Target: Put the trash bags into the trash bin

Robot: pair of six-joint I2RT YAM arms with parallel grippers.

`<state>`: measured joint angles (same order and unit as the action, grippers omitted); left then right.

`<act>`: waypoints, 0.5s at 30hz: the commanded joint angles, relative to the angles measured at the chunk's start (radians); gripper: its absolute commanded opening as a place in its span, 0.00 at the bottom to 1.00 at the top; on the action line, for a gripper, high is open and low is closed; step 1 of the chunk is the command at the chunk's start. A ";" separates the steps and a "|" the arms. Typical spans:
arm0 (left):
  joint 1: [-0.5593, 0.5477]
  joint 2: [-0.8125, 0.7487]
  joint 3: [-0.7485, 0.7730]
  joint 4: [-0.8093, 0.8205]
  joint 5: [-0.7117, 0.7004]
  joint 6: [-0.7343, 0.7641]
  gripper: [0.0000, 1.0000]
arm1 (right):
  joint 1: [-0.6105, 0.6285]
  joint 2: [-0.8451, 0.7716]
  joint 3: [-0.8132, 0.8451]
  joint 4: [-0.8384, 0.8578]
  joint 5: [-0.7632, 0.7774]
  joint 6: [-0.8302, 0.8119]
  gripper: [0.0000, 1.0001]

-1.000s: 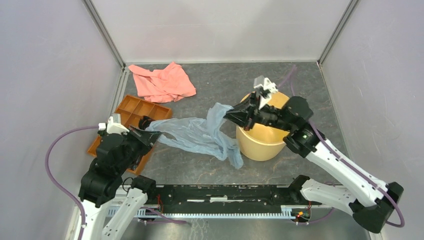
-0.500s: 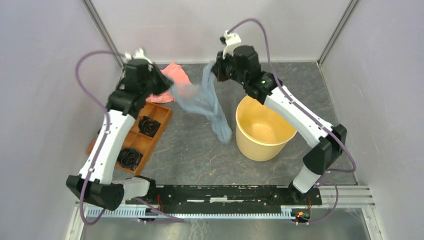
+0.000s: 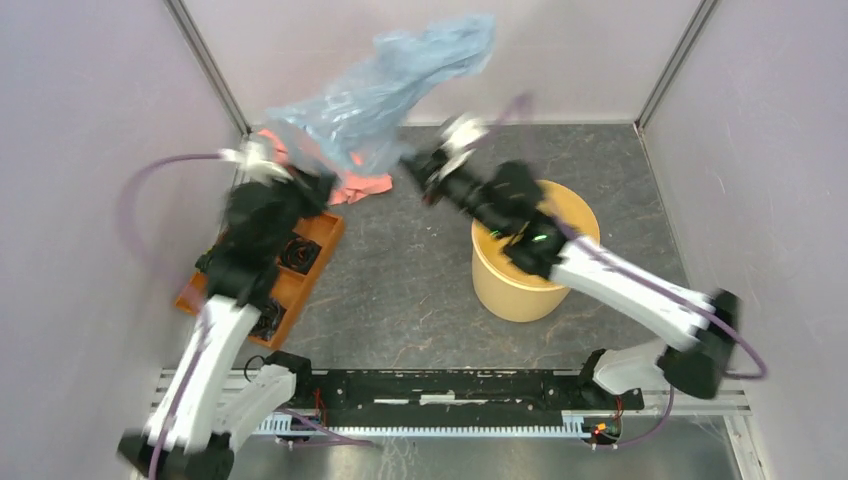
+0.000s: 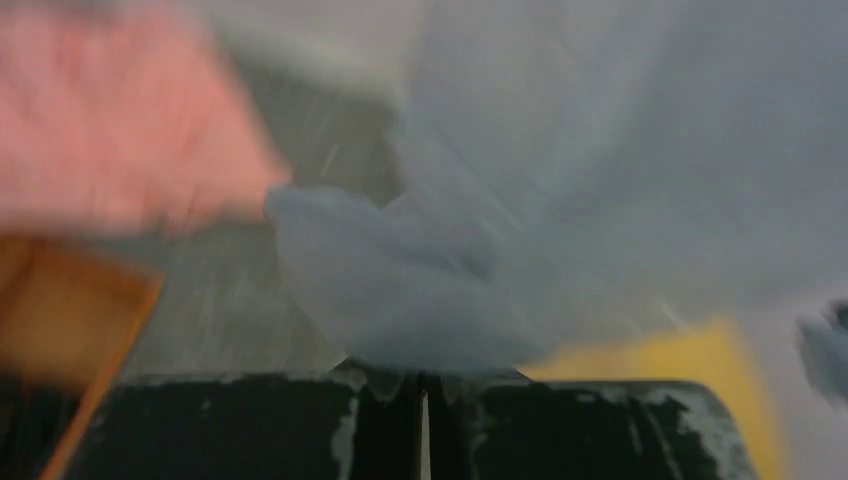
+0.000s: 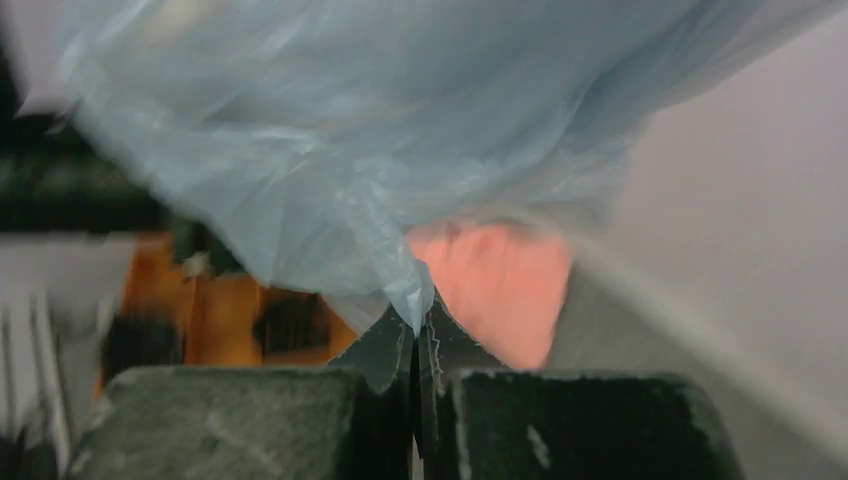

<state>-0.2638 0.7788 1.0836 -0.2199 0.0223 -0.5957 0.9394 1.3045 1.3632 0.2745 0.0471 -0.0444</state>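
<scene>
The left claw (image 3: 318, 183) and right claw (image 3: 412, 165) both pinch the bag (image 3: 385, 85) billowing above them, probably shaking it open. Next, lower it into the bin (image 3: 520, 290) to the right of the right claw.

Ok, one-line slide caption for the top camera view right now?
Left pincer and right pincer hold the plastic bag billowing in the air, not yet in the yellow bin.

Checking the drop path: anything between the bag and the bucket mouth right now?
No loose object. The trash bag, pinched by left gripper and right gripper, billows in the air beyond-left of the bucket; only the right forearm crosses its mouth.
</scene>
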 commanded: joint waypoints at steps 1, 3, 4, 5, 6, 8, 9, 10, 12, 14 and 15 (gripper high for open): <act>0.006 -0.001 -0.307 -0.276 0.076 -0.106 0.02 | 0.021 0.059 -0.335 -0.131 -0.127 0.176 0.00; 0.006 -0.084 -0.253 -0.202 0.117 -0.110 0.02 | 0.021 0.024 -0.275 -0.155 -0.138 0.170 0.00; 0.007 -0.076 -0.180 -0.196 0.117 -0.099 0.02 | 0.021 0.031 -0.205 -0.203 -0.135 0.142 0.00; 0.008 -0.038 -0.072 -0.208 0.117 -0.082 0.02 | 0.017 0.044 -0.111 -0.247 -0.123 0.120 0.00; 0.008 0.031 0.056 -0.239 0.117 -0.064 0.02 | 0.010 0.057 -0.009 -0.268 -0.108 0.099 0.00; 0.008 0.194 0.367 -0.318 0.189 -0.015 0.02 | -0.016 0.118 0.244 -0.385 -0.071 0.069 0.00; 0.007 0.270 0.522 -0.332 0.225 -0.003 0.02 | -0.015 0.148 0.421 -0.441 -0.061 0.040 0.00; 0.007 0.328 0.684 -0.318 0.324 0.001 0.02 | -0.010 0.178 0.548 -0.495 -0.075 0.006 0.00; 0.006 0.371 0.904 -0.202 0.478 -0.024 0.02 | 0.034 0.168 0.723 -0.505 -0.134 -0.067 0.00; 0.006 0.271 0.885 0.045 0.543 -0.065 0.02 | 0.085 0.049 0.588 -0.353 -0.191 -0.097 0.00; 0.007 0.198 0.794 0.139 0.511 -0.069 0.02 | 0.086 -0.046 0.458 -0.214 -0.224 -0.081 0.00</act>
<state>-0.2573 1.1656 1.9072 -0.3958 0.3492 -0.6415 0.9577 1.5024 1.9804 -0.1528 -0.0578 -0.0460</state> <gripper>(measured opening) 0.033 0.010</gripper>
